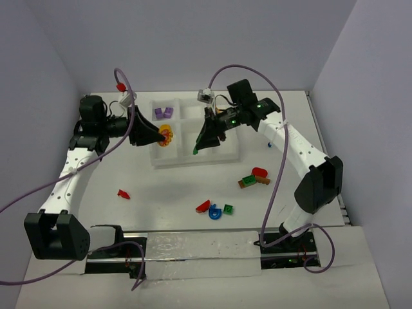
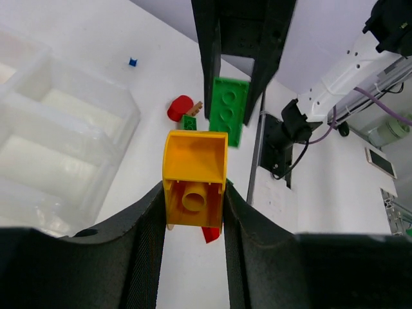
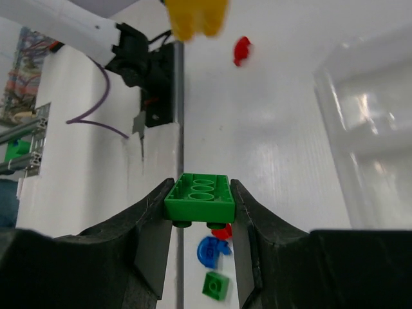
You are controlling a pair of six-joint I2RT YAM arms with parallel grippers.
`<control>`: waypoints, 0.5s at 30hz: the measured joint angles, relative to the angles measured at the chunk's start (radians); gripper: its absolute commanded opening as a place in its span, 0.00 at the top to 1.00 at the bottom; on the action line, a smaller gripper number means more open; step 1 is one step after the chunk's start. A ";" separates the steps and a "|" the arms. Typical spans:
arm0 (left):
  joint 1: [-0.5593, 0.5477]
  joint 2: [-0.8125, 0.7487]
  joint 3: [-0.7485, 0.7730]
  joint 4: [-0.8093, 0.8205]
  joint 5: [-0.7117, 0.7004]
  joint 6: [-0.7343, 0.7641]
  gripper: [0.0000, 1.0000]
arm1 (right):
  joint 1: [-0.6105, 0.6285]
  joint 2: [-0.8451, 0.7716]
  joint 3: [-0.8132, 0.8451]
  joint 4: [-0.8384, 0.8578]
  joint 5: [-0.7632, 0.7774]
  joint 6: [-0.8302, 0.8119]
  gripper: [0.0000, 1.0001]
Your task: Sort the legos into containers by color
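The white tray (image 1: 187,161) of six compartments sits at the table's middle back. My left gripper (image 1: 161,135) is shut on a yellow brick (image 1: 167,134) and holds it over the tray's front left compartment. In the left wrist view the yellow brick (image 2: 193,187) sits between my fingers (image 2: 145,251). My right gripper (image 1: 197,149) is shut on a green brick (image 1: 195,151) over the tray's front middle. In the right wrist view the green brick (image 3: 201,196) is clamped flat. Two purple bricks (image 1: 163,112) lie in the back left compartment.
Loose on the table are a red brick (image 1: 123,194) at the left, then a red piece (image 1: 203,206), a blue curved piece (image 1: 215,212) and a small green brick (image 1: 228,209) near the front. A green-and-brown pair (image 1: 248,181) and a red piece (image 1: 259,172) lie right of the tray.
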 measured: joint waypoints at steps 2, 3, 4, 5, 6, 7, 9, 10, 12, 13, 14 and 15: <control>0.006 0.013 0.019 -0.007 -0.011 0.014 1.00 | -0.050 0.000 -0.013 -0.043 0.020 -0.033 1.00; 0.005 0.015 0.027 -0.010 -0.022 0.023 1.00 | -0.068 0.000 -0.021 -0.057 0.036 -0.045 1.00; 0.003 0.015 0.034 -0.013 -0.037 0.034 1.00 | -0.080 -0.001 -0.031 -0.068 0.058 -0.054 1.00; 0.001 0.014 0.039 -0.015 -0.055 0.044 1.00 | -0.087 -0.002 -0.039 -0.078 0.083 -0.062 1.00; -0.001 0.013 0.043 -0.018 -0.079 0.059 1.00 | -0.091 -0.004 -0.047 -0.083 0.111 -0.065 1.00; -0.006 0.011 0.048 -0.026 -0.112 0.080 1.00 | -0.092 -0.009 -0.058 -0.080 0.147 -0.062 1.00; -0.024 0.004 0.055 -0.042 -0.201 0.123 1.00 | -0.092 -0.024 -0.087 -0.065 0.248 -0.043 1.00; -0.038 0.001 0.060 -0.050 -0.254 0.143 1.00 | -0.092 -0.034 -0.100 -0.055 0.301 -0.030 1.00; -0.069 -0.005 0.069 -0.057 -0.364 0.171 1.00 | -0.091 -0.053 -0.129 -0.024 0.410 -0.005 1.00; -0.082 -0.007 0.071 -0.056 -0.414 0.176 1.00 | -0.091 -0.064 -0.149 -0.001 0.467 0.006 1.00; -0.090 -0.008 0.072 -0.055 -0.460 0.178 1.00 | -0.092 -0.076 -0.171 0.026 0.523 0.016 1.00; -0.095 -0.008 0.072 -0.053 -0.504 0.176 1.00 | -0.092 -0.089 -0.197 0.058 0.580 0.022 1.00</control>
